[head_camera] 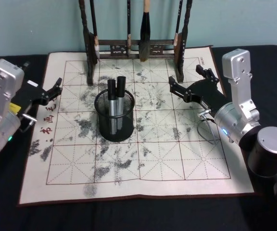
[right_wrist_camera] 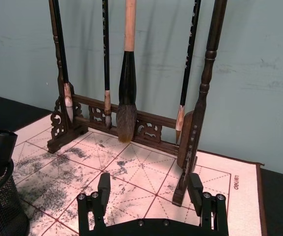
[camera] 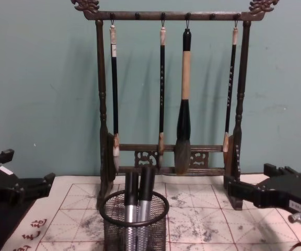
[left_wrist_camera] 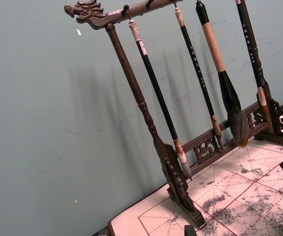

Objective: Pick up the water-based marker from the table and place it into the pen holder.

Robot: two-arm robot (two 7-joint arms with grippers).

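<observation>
Pen holder [camera: 135, 219] w/ 2 markers [head_camera: 116, 98]; right gripper [right_wrist_camera: 151, 191] released, left gripper [head_camera: 52, 91] state unclear.

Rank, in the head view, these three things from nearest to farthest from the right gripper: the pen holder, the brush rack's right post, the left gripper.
1. The brush rack's right post, just behind the right gripper.
2. The pen holder, mid-mat, toward the robot's left.
3. The left gripper, at the mat's left edge.

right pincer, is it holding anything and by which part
Nothing is held. The right pincer is open with only the mat between its fingers, and the left pincer is empty too. Two markers stand in the pen holder.
</observation>
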